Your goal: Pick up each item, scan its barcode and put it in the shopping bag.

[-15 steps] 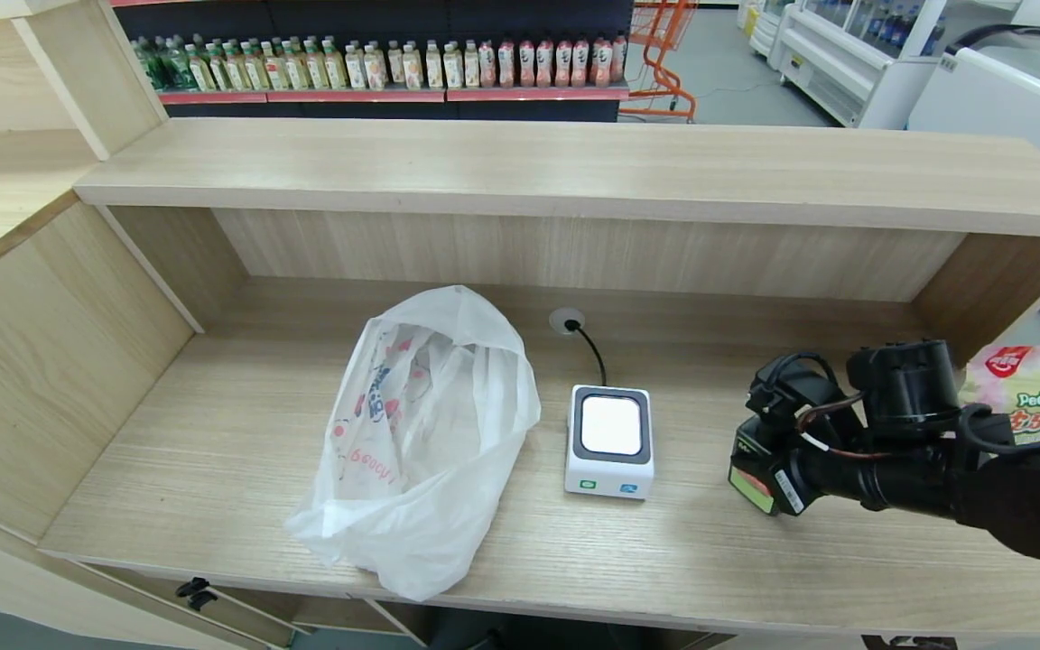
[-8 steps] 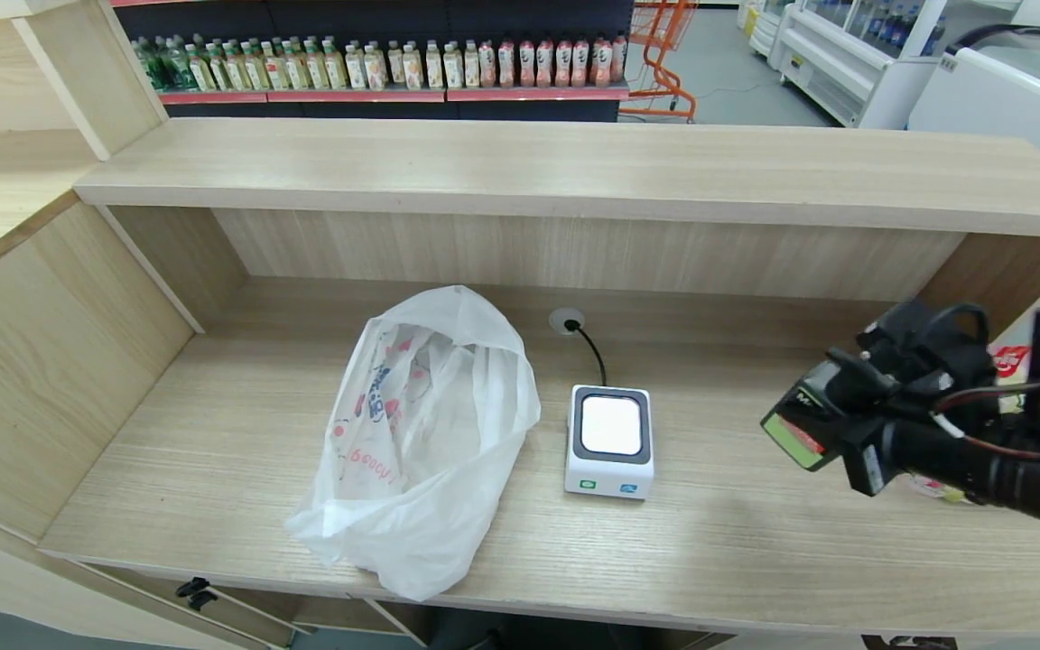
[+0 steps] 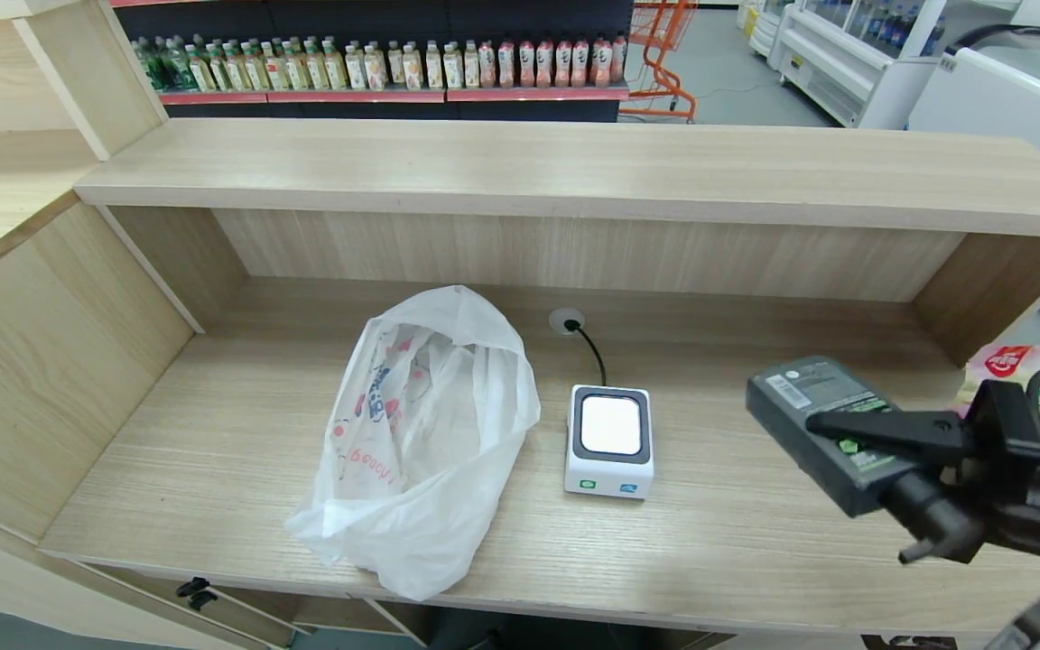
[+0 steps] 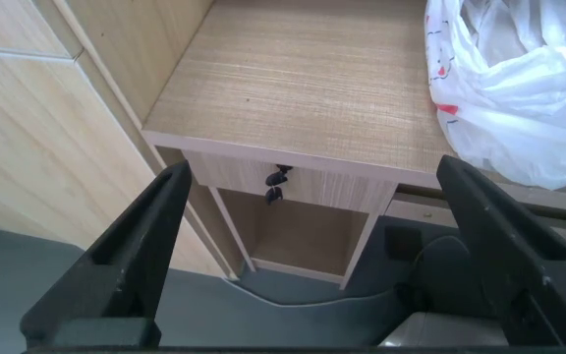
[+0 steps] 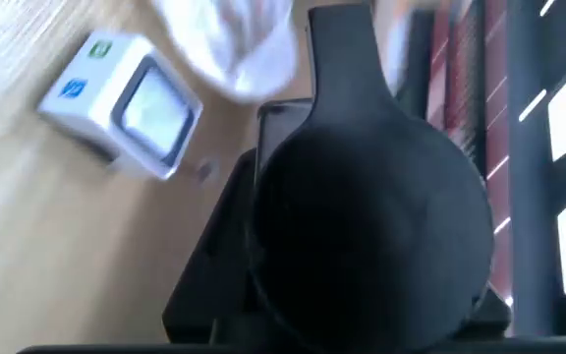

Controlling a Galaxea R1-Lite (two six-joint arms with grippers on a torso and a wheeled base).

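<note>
My right gripper (image 3: pixel 849 435) is shut on a flat dark grey box (image 3: pixel 813 424) with a white label and a green mark on its upturned face. It hangs above the counter, to the right of the small white scanner (image 3: pixel 610 440), whose screen faces up. The scanner (image 5: pixel 126 108) lies beyond the dark box (image 5: pixel 362 246) in the right wrist view. A white plastic shopping bag (image 3: pixel 421 433) lies on the counter left of the scanner, its mouth crumpled. My left gripper (image 4: pixel 312 175) stands open out past the counter's front edge, near the bag (image 4: pixel 519 98).
A pink and green snack packet (image 3: pixel 1039 388) lies at the counter's far right, behind my right arm. A cable runs from the scanner to a hole (image 3: pixel 566 320) at the back. A wooden shelf (image 3: pixel 574 171) overhangs the counter. A drawer with a key (image 4: pixel 275 184) sits under the front edge.
My right wrist has rolled and risen a lot, turning the dark box from end-on to its broad labelled face up. Bag, scanner and left arm stay put.
</note>
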